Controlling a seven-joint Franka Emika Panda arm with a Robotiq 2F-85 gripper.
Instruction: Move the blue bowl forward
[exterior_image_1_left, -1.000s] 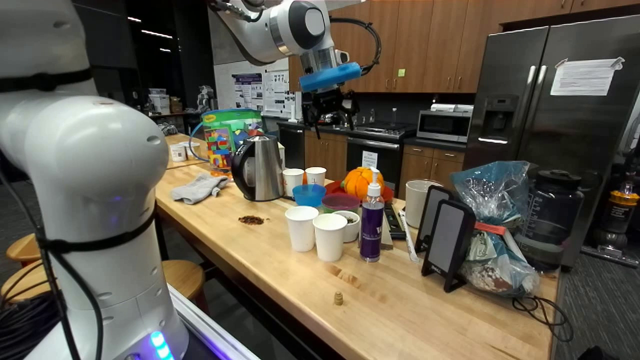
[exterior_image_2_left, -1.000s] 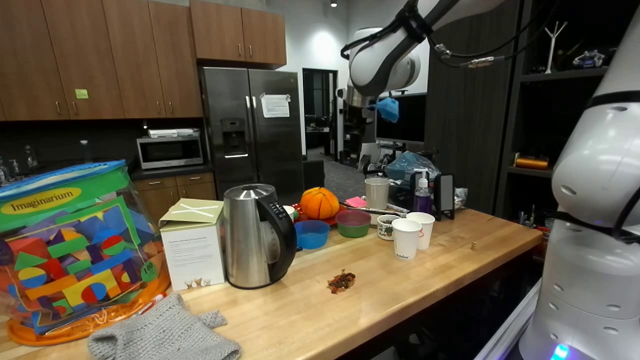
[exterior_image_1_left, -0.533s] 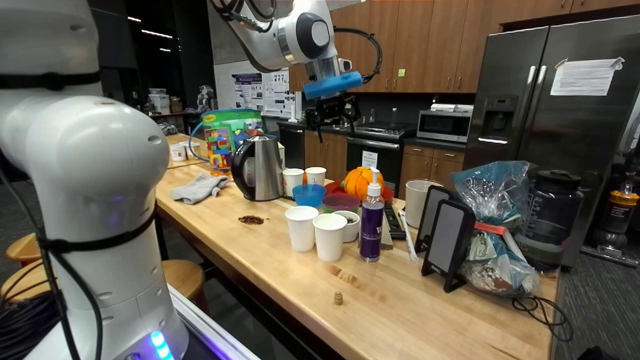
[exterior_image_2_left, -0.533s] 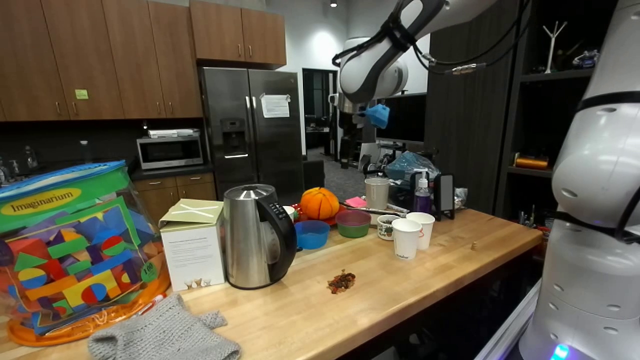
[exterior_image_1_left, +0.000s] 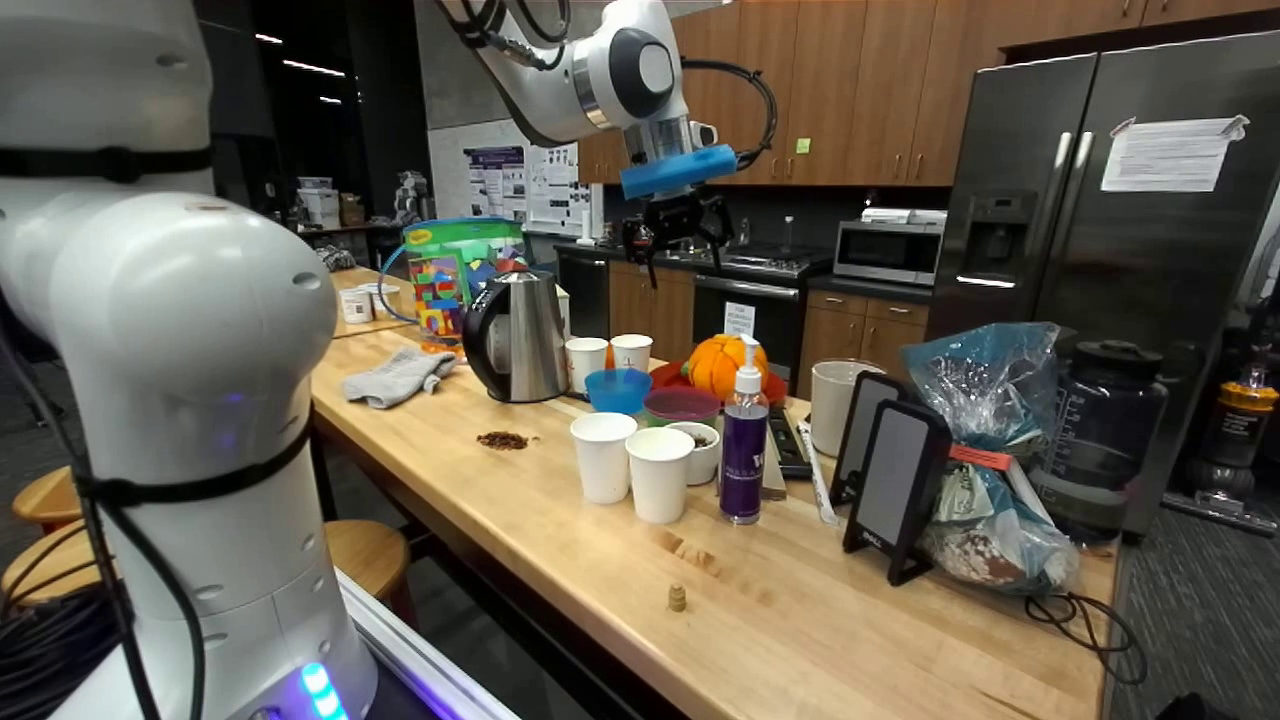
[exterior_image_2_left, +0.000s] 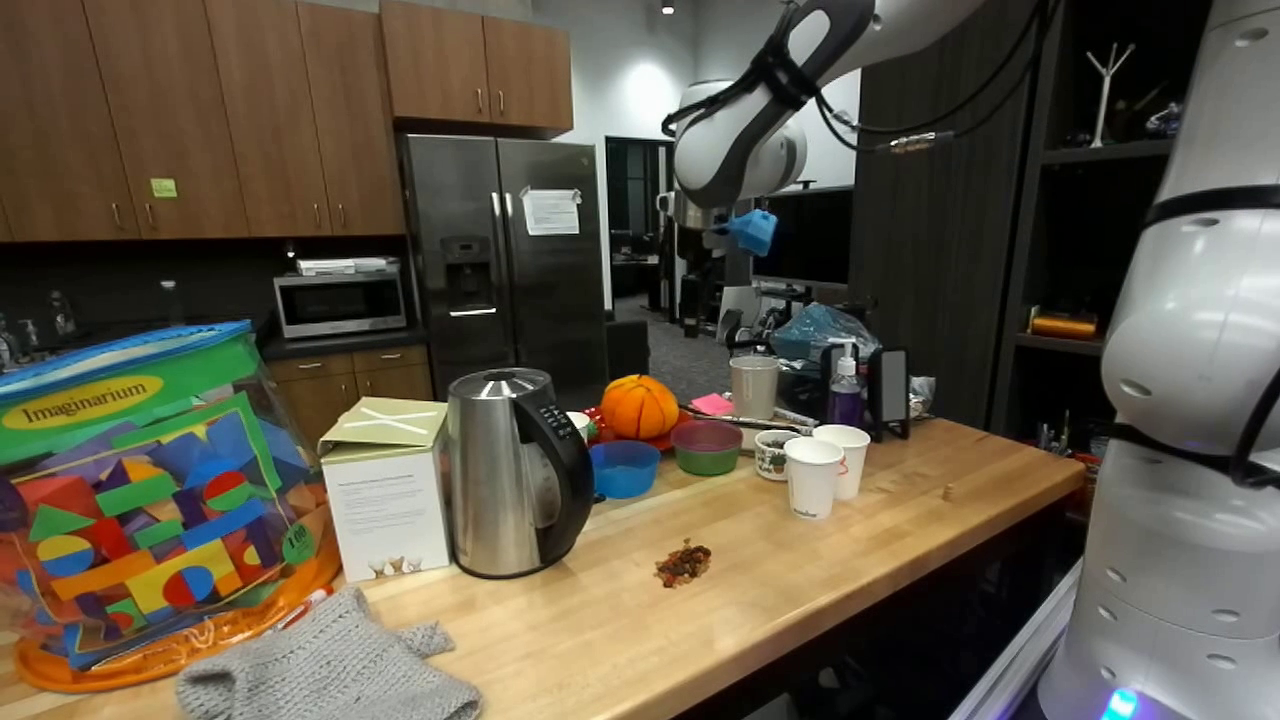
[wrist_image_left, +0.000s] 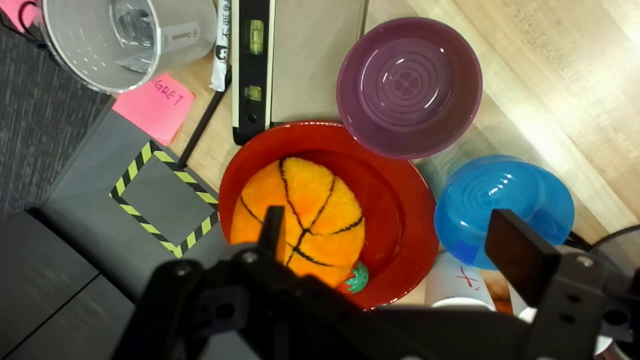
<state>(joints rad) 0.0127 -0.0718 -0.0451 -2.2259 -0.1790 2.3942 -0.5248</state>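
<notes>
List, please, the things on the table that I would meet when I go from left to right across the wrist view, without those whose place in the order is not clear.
Grey cup, white printed strip, spirit level, flat tan panel, purple bowl, blue bowl.

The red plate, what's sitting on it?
An orange pumpkin and a small thing with a green top are on the red plate. I can't see under the pumpkin; in the wrist view the gripper hides some rim too.
</notes>
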